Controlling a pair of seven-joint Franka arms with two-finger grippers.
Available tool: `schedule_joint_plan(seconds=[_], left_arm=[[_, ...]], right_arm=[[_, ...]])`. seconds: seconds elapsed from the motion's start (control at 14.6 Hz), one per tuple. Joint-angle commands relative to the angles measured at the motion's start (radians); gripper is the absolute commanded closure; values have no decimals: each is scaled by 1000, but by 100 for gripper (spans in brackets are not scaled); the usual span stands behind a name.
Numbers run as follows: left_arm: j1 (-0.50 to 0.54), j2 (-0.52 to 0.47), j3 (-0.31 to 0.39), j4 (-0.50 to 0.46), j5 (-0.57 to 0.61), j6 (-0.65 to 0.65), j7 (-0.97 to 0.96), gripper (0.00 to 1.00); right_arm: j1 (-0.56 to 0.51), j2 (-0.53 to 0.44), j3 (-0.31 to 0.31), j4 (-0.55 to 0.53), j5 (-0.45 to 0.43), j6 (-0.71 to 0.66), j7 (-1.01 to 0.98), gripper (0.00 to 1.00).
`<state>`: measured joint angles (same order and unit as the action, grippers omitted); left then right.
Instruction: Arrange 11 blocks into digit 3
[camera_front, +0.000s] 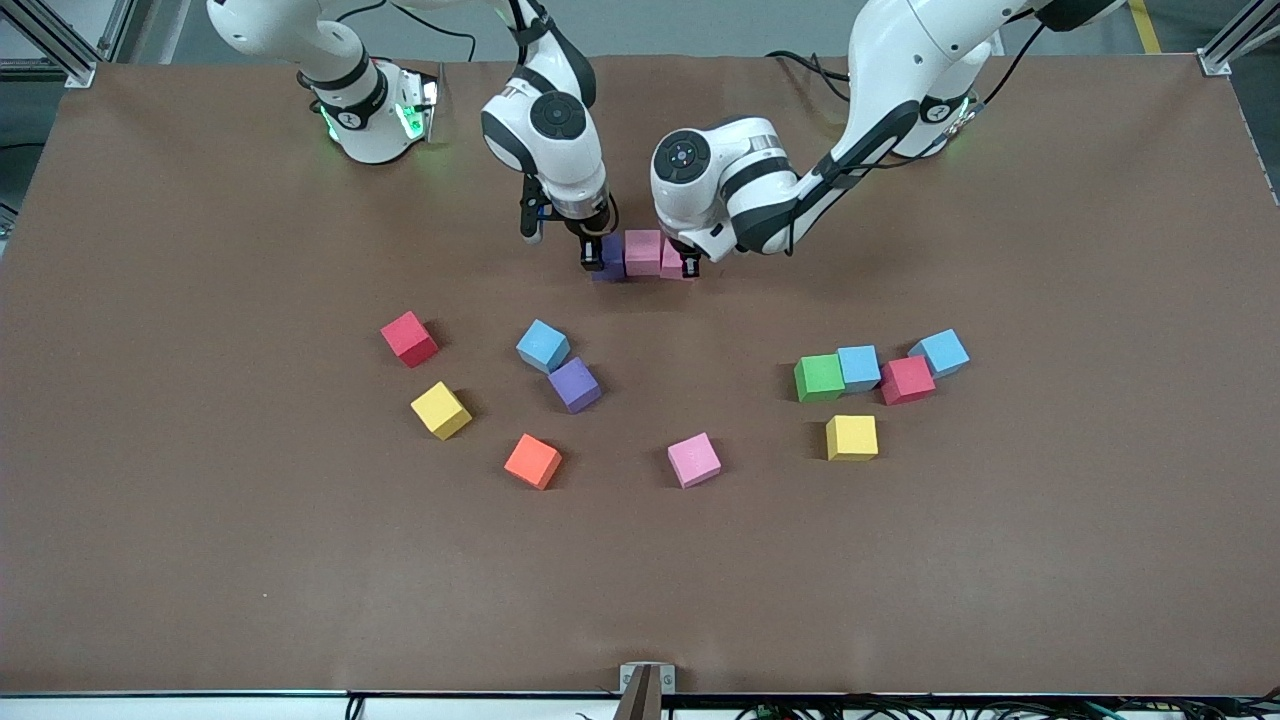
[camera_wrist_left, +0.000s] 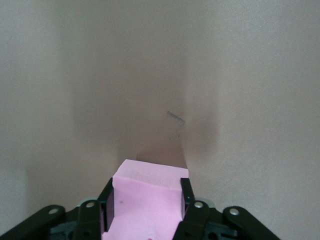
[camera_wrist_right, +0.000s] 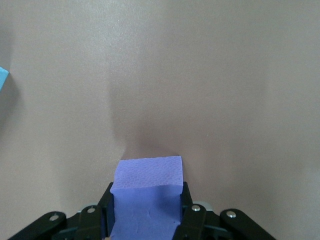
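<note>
Both arms have glossy white rounded shells with dark round joint caps, black cables and green lights at the bases (the finger mounts are black, with silver screws).

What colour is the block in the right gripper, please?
Purple block, clearest in the right wrist view.

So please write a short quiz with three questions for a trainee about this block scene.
1. True or false: the orange cube touches the loose pink cube.
2. What colour is the block in the right pincer?
A. purple
B. green
C. yellow
3. Fill in: the left pincer is closed on a ____ block.

Key: 1 false; 2 A; 3 pink.
</note>
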<state>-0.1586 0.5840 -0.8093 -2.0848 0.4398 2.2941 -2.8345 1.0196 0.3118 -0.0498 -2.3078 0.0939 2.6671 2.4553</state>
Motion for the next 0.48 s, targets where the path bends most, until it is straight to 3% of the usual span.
schedule_joint_plan(seconds=[0.0,0.07,0.41], left_arm=[[-22,7,-5,8,63,2,-324,17],[-22,2,-7,12,62,2,-319,0],[-12,-21,-14,22,62,-5,-270,0]], right_arm=[[17,36,-7,22,12,11,27,100],[17,38,-7,22,12,10,25,99],[14,38,-7,22,12,10,25,90]])
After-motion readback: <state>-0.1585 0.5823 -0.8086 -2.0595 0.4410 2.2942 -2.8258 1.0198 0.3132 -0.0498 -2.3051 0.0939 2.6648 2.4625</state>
